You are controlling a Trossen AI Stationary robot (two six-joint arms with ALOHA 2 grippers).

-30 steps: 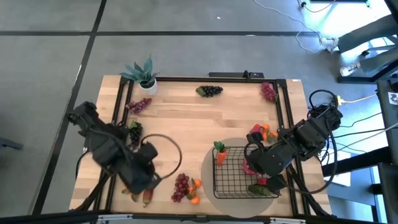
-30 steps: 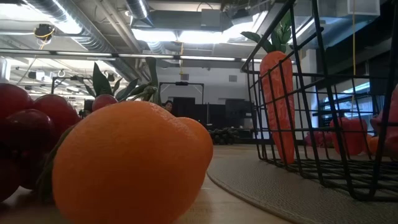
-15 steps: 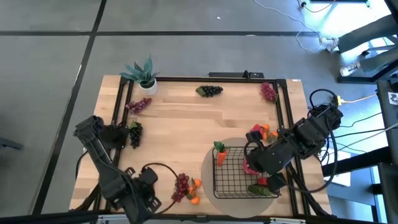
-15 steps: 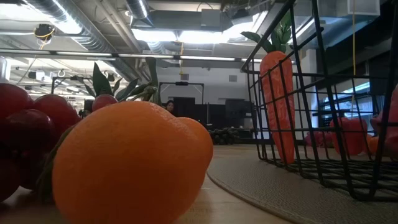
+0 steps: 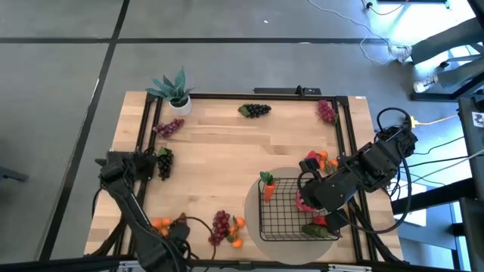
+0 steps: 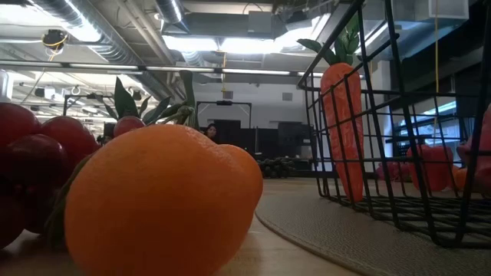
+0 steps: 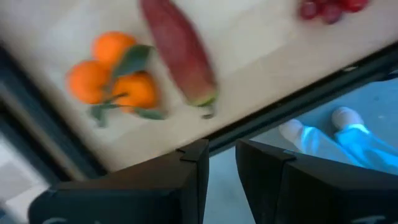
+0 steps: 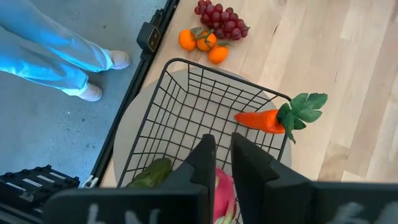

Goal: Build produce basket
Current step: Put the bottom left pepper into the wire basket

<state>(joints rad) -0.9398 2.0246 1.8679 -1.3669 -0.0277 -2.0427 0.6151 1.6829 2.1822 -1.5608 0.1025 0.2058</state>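
Over the basket (image 5: 291, 210), which sits on a round mat (image 5: 253, 202) at the table's front right, the right gripper (image 8: 219, 163) hangs with its fingers set narrow, a slim gap between them and nothing gripped; pink dragon fruit (image 8: 222, 191) lies directly beneath. A carrot (image 5: 268, 187) leans in the basket's corner, and a cucumber (image 8: 150, 172) rests on the mesh floor. The left gripper (image 7: 221, 163) is off the front left edge, fingers slightly parted and empty, near loose oranges (image 7: 106, 73) and a reddish pepper (image 7: 179, 55). Judged step: fetching the next piece. Approach should be made from above, fingers spread wider than the item, closed at its thickest part, then lifted clear of the basket rim before release.
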